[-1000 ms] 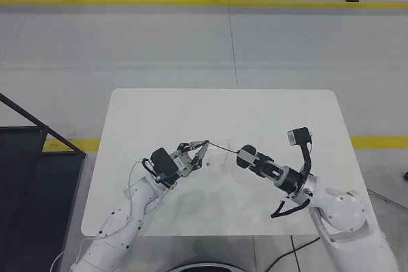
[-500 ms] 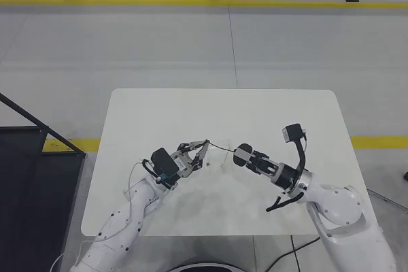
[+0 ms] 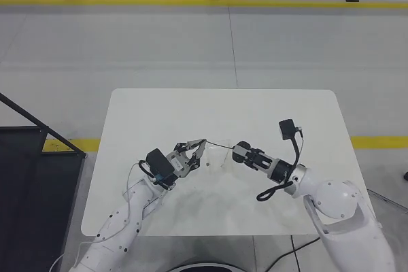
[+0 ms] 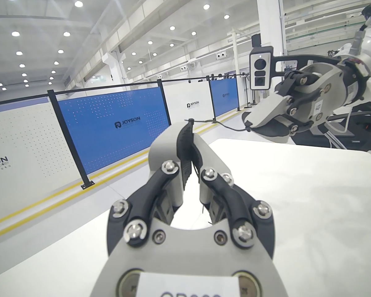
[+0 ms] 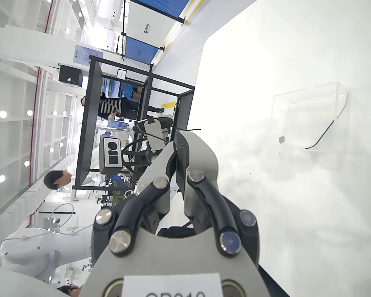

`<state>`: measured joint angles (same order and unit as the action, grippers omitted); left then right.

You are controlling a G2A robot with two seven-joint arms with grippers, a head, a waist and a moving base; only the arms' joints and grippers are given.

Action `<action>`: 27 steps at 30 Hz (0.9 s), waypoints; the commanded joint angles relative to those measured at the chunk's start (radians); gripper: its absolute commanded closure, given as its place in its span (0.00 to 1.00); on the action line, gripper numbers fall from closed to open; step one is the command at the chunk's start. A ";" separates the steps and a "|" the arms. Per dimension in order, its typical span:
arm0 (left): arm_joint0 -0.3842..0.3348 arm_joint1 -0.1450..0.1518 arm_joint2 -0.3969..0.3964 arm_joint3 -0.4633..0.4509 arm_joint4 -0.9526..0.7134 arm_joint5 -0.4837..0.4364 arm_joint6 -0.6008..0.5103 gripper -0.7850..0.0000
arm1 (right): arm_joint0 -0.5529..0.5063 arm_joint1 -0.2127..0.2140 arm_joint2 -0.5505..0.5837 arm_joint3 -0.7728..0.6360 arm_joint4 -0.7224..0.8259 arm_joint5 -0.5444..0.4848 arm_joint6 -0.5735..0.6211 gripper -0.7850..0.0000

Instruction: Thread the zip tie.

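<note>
A thin black zip tie (image 3: 219, 145) spans the gap between my two grippers above the middle of the white table (image 3: 285, 109). My left gripper (image 3: 202, 144) is shut on one end; in the left wrist view the tie's end (image 4: 190, 122) sticks out past its tips (image 4: 188, 134). My right gripper (image 3: 236, 150) is shut on the other end, facing the left one (image 4: 255, 128). In the right wrist view a short black tip (image 5: 190, 130) pokes out beyond the shut fingers (image 5: 177, 139).
A small clear plastic stand (image 5: 312, 115) sits on the table just below the grippers, faint in the top view (image 3: 222, 162), with another black strip (image 5: 323, 135) lying in it. A black-framed barrier (image 3: 20, 115) stands off the table's left side.
The right arm has shifted a little to the left and its wrist has turned, bringing its gripper closer to the left one. The left arm has barely moved.
</note>
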<state>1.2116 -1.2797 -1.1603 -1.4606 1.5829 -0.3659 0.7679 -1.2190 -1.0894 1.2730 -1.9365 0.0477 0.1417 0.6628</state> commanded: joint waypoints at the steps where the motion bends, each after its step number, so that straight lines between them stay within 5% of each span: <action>1: -0.001 0.000 0.001 0.001 0.002 0.001 0.001 1.00 | 0.002 -0.001 -0.005 -0.002 0.003 0.009 -0.006 1.00; 11: -0.005 0.001 0.012 0.003 0.029 0.022 -0.023 1.00 | -0.005 0.001 -0.008 0.002 -0.023 -0.051 0.015 1.00; 27: 0.000 0.004 0.016 -0.003 0.038 0.038 -0.010 1.00 | -0.011 0.000 -0.009 -0.013 -0.054 -0.009 -0.006 1.00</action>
<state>1.2114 -1.2762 -1.1457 -1.4645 1.6168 -0.3303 0.7577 -1.2281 -1.0894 1.2643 -1.9490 -0.0062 0.1400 0.6566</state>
